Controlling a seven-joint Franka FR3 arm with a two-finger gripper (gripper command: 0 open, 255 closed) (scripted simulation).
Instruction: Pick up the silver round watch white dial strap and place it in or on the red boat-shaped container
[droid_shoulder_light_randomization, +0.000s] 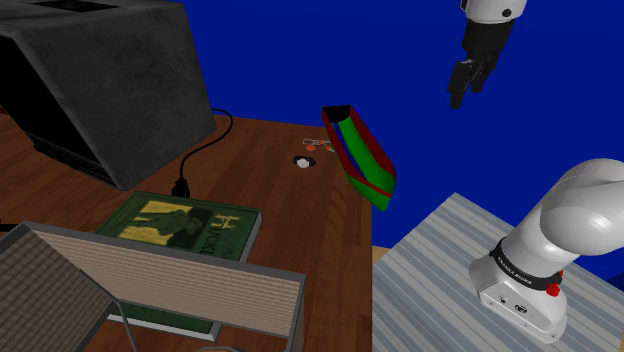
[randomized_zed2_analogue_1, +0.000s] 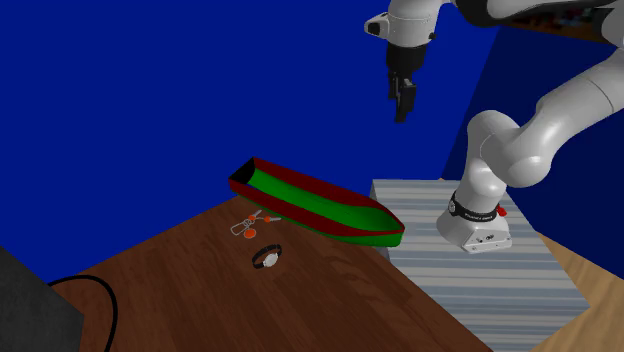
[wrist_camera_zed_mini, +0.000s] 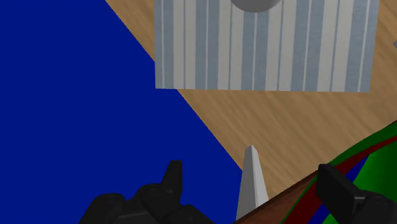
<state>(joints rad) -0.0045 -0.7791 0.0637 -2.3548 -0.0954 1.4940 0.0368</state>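
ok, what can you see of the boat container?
The boat is long and narrow, pointed at one end and squared off at the other. It is striped lengthwise in red, green and blue, and is black at the squared end. It lies on the wooden table, pointed end by the edge next to the stand. The watch lies apart from it. Only the table touches it.
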